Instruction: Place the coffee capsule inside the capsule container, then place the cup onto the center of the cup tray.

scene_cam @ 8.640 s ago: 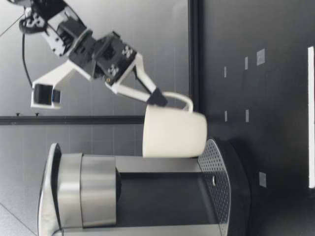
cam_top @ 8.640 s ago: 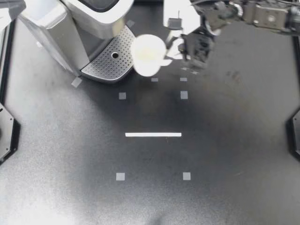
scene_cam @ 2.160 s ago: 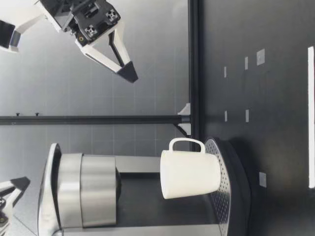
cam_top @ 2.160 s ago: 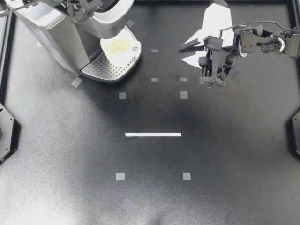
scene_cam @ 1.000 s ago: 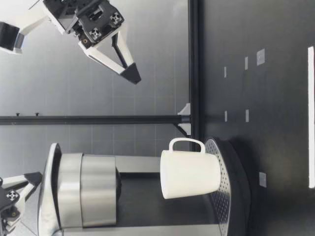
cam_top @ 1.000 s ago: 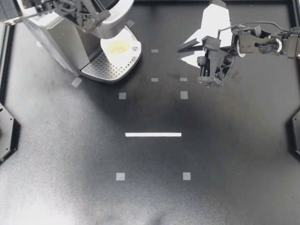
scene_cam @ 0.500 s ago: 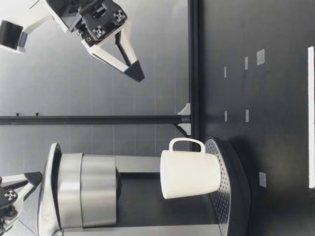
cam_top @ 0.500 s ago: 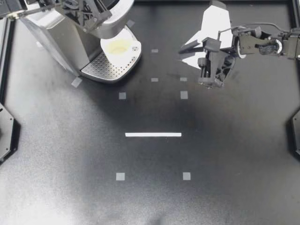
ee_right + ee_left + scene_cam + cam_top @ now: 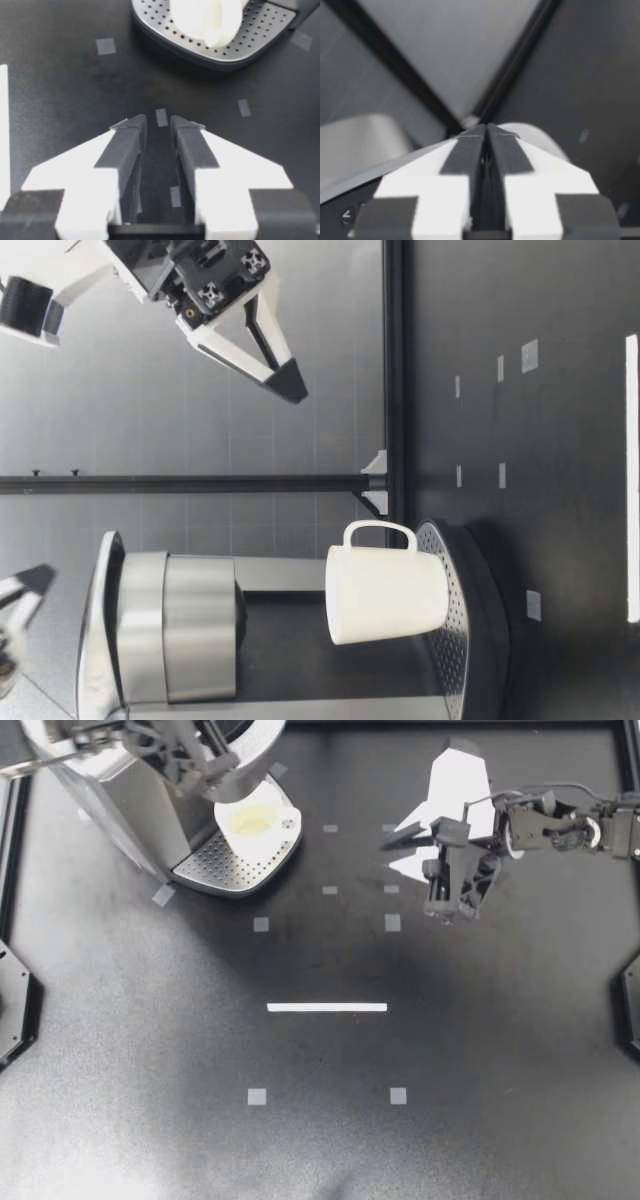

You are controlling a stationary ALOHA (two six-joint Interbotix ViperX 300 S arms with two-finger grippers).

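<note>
One job is looking finished: cup is sitting on cup tray, right pincer is retreating slightly spread, left pincer pressed together.

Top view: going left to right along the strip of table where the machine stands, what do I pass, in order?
coffee machine → cup → tape mark → right hand. The left hand is left out, since it overlaps the machine.
</note>
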